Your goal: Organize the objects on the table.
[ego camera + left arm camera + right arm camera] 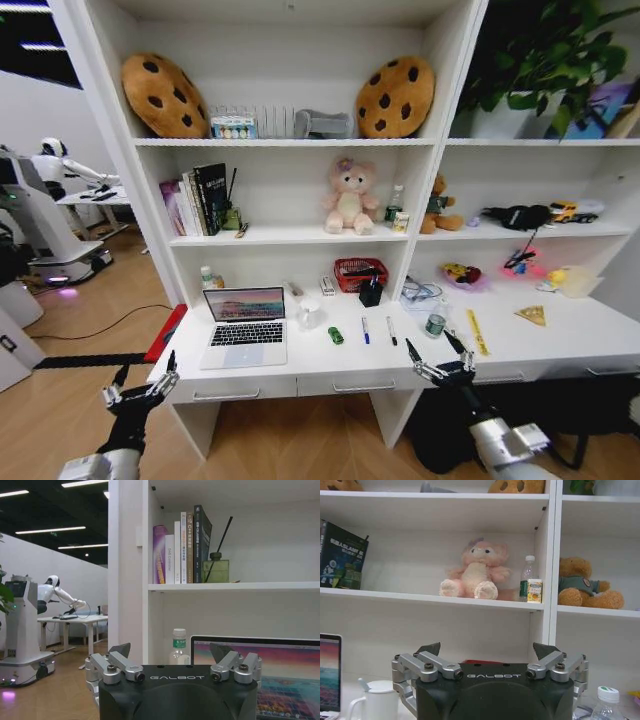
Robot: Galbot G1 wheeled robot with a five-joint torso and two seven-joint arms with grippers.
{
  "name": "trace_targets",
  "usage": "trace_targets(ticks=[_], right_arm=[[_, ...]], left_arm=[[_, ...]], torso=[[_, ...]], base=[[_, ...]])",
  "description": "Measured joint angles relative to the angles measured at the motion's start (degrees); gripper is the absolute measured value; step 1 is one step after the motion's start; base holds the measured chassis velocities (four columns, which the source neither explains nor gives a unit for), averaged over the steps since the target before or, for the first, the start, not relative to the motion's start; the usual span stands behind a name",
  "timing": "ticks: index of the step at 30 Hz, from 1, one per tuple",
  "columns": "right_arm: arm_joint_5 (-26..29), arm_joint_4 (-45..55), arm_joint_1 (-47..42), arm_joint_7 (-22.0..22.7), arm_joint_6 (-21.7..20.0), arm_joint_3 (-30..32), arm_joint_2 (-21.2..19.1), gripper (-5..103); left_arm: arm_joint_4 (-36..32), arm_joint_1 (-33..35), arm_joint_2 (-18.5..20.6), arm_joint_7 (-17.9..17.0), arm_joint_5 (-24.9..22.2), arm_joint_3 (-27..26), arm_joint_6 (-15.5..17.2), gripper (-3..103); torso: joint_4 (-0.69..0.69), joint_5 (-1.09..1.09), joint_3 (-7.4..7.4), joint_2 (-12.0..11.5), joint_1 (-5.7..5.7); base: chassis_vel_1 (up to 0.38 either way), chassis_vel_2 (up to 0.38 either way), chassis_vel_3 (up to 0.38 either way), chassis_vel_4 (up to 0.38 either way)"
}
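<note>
Two grippers hang with fingers spread and nothing between them, level with the front edge of the long white desk (560,330): the left gripper (142,385) off the desk's left corner, the right gripper (440,363) just before the middle drawer's right end. Nearest the right gripper on the desktop lie the small white-capped bottle (434,324) and the flat yellow ruler (477,332); further left are the black pen (391,331), the blue pen (365,330), the tiny green toy (336,335) and the white lidded cup (309,313). The open silver laptop (245,326) sits nearest the left gripper.

Nothing looks gathered yet, so I judge this the approach before a first pick. A next move would call for reaching forward over the edge and lowering onto one slim item, the pens needing a close, well-aligned pinch.

From the right wrist the desktop is largely blocked by the gripper body, and the cup and bottle are cut off at the frame edge.
</note>
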Motion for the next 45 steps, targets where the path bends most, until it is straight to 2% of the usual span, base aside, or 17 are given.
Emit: trace_targets(ticks=[13,16,17,19,20,23,25,28,32,33,36,37,38,41,42,44,45], right_arm=[[0.8,-0.2,1.1,0.4,-0.4,-0.3,0.6,100],[0.7,0.1,1.2,0.7,-0.6,-0.3,0.7,100],[0.8,0.1,1.2,0.9,-0.7,-0.3,0.7,100],[1.0,0.2,1.2,1.1,-0.8,-0.3,0.7,100],[1.3,0.2,1.0,1.2,-0.8,-0.2,0.7,100],[1.4,0.5,0.7,1.2,-0.8,0.0,0.8,100],[1.4,0.6,0.7,1.3,-0.8,0.0,1.0,100],[1.1,0.6,0.8,1.6,-0.8,0.0,1.5,100],[-0.5,0.4,-0.3,1.7,-0.1,-0.5,3.7,100],[-0.5,0.4,-0.3,1.7,-0.1,-0.5,3.7,100],[-2.4,-0.5,-1.2,1.8,0.7,-1.0,6.0,100],[-2.4,-0.5,-1.2,1.8,0.7,-1.0,6.0,100],[-2.7,-0.7,-1.4,1.8,0.9,-1.1,6.4,100],[-3.7,-1.4,-2.4,2.1,1.7,-1.2,7.8,100],[-3.7,-1.4,-2.4,2.1,1.7,-1.2,7.8,100],[-4.0,-2.0,-3.0,2.1,2.4,-1.1,8.7,100],[-4.0,-2.0,-3.0,2.1,2.4,-1.1,8.7,100]], left_arm=[[-0.7,-0.2,1.4,-0.2,-1.2,-0.4,0.7,90],[-0.8,-0.2,1.7,-0.4,-1.3,-0.5,0.9,90],[-0.9,-0.1,1.7,-0.4,-1.3,-0.5,0.9,89],[-1.0,0.1,1.8,-0.4,-1.2,-0.5,1.0,93],[-1.0,0.2,1.8,-0.7,-1.0,-0.5,1.2,94],[-1.1,0.2,1.8,-1.2,-0.4,-0.5,2.0,99],[-1.1,0.2,1.8,-1.3,0.1,-0.5,2.1,103],[-1.0,0.1,2.0,-1.3,0.7,-0.5,2.4,100],[-1.3,0.8,4.1,-0.9,1.0,-1.1,3.6,80],[-1.3,0.8,4.1,-0.9,1.0,-1.1,3.6,80],[-1.6,1.4,8.0,0.0,1.0,-1.9,4.7,63],[-1.6,1.4,8.0,0.0,1.0,-1.9,4.7,63],[-1.6,1.4,9.2,0.2,1.0,-2.1,5.1,63],[-1.5,1.3,15.6,0.6,1.2,-2.5,6.7,47],[-1.5,1.3,15.6,0.6,1.2,-2.5,6.7,47],[-0.7,0.6,21.1,0.7,0.8,-2.5,7.8,36],[-0.7,0.6,21.1,0.7,0.8,-2.5,7.8,36]], torso=[[0.03,0.03,0.01,0.0,0.0],[0.01,-0.05,0.01,0.0,0.0],[0.03,0.02,0.01,0.0,0.0],[0.01,0.03,0.0,0.0,0.0],[0.01,-0.04,0.02,0.0,0.03],[0.03,0.02,0.02,0.0,0.05],[0.03,-0.01,0.02,0.0,0.04],[0.02,0.0,0.01,0.0,-0.01],[0.02,0.0,-0.01,0.0,-0.05],[0.02,0.0,-0.01,0.0,-0.05],[0.03,0.0,0.0,0.0,-0.04],[0.03,0.0,0.0,0.0,-0.04],[0.02,0.01,0.0,0.0,-0.03],[0.02,-0.01,0.0,0.0,0.0],[0.02,-0.01,0.0,0.0,0.0],[0.02,-0.02,0.01,0.0,0.0],[0.02,-0.02,0.01,0.0,0.0]], base=[[-0.198,0.212,0.206,-0.211],[-0.187,0.21,0.198,-0.194],[-0.191,0.186,0.211,-0.203],[-0.167,0.186,0.177,-0.199],[-0.138,0.156,0.142,-0.144],[-0.099,0.12,0.12,-0.093],[-0.052,0.032,0.049,-0.046],[0.0,0.0,0.0,0.0],[0.029,-0.048,-0.025,0.024],[0.034,-0.059,-0.025,0.04],[0.0,0.0,0.0,0.0],[0.0,0.0,0.0,0.0],[0.0,0.0,0.0,0.0],[0.0,0.0,0.0,0.0],[0.0,0.0,0.0,0.0],[0.0,0.0,0.0,0.0],[0.0,0.0,0.0,0.0]])
